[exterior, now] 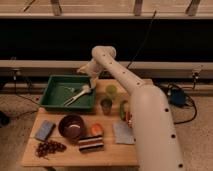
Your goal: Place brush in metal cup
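1. End effector (91,84): positioned over the right rear part of the green tray (50,97), close above the brush head. Fingers are spread, with nothing held between them.
2. Brush (79,95): lies flat inside the tray on a slant, with its rounded head toward the end effector and its handle running to the front left. A small grey fork-like piece (71,89) lies just beside it. Contact between end effector and brush cannot be confirmed.
3. Metal cup (106,105): stands upright on the desk (115,154), just right of the tray's front corner and apart from the brush. A yellow-green cup (111,90) stands just behind it.
4. Other desk items: dark bowl (72,126), blue sponge (45,130) and grapes (48,148), all toward the front and away from the cup.
5. Progress: judged an early stage, with the approach to the brush in hand. The grasp is not made. Lift, carry to the metal cup, insertion and release are all outstanding.
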### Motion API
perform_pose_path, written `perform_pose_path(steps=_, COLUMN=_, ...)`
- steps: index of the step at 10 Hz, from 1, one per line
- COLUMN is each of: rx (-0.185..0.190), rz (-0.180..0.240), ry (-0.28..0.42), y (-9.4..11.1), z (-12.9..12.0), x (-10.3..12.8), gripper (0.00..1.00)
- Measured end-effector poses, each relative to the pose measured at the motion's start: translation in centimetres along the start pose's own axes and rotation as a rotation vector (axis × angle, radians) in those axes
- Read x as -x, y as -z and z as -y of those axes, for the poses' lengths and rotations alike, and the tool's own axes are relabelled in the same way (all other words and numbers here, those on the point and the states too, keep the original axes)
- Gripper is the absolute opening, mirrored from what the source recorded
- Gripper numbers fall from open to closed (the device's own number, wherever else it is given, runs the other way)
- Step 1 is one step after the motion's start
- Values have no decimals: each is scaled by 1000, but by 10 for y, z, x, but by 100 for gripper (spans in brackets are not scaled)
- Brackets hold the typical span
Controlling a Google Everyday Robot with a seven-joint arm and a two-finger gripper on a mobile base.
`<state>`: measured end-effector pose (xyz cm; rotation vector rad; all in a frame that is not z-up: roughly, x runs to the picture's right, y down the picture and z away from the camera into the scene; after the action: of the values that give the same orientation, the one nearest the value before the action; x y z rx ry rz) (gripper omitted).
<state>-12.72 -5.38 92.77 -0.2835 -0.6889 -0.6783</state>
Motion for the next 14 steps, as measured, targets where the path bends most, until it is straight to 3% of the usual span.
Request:
perform_pose_path(steps=7, rx=-42, rz=24, ry=28, y=-8, z=21, x=10, gripper=80)
perform_pose_path(steps=11, rx=-94, rz=52, ry=55, y=-12, z=28, x=23, gripper=80)
perform_pose_path(steps=14, rx=-91, rz=76, ry=69, y=-22, z=28, x=35, gripper=80)
